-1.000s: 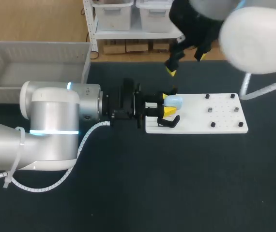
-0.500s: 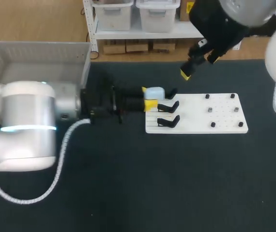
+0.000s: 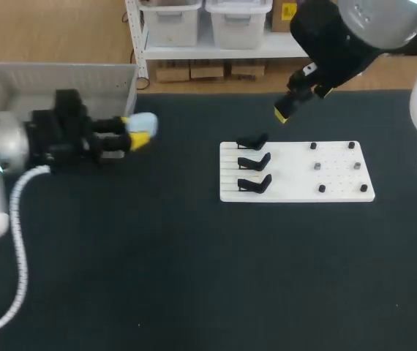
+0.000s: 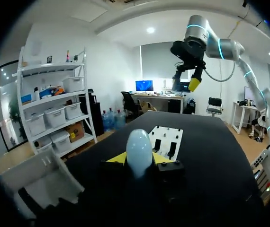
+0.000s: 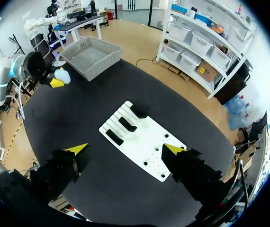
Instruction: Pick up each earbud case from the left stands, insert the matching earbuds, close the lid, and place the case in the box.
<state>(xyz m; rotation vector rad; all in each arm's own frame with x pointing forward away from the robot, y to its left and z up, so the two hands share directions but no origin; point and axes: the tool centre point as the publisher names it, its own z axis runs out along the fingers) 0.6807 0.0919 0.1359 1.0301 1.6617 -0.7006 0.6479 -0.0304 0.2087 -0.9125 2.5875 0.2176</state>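
My left gripper [image 3: 137,134] is shut on a pale blue earbud case [image 3: 144,122], held above the black table just right of the grey box [image 3: 55,77]. In the left wrist view the rounded case [image 4: 139,150] stands upright between the yellow fingertips [image 4: 117,157], its lid closed. Three black stands [image 3: 254,161] on the left side of the white board [image 3: 340,179] carry no case. High over the board's far edge hangs my right gripper [image 3: 300,99], open and holding nothing; its own view looks down on the board [image 5: 147,142] between its spread fingers [image 5: 77,149].
Several small dark pegs [image 3: 317,167] dot the board's right half. The grey box [image 5: 91,56] sits at the table's far left corner, its inside bare. Black table surface [image 3: 194,278] lies open in front of the board and the left arm.
My left arm has drawn back to the left, carrying the blue case from the stands over to the box's side. My right gripper shifted slightly to the right above the board.
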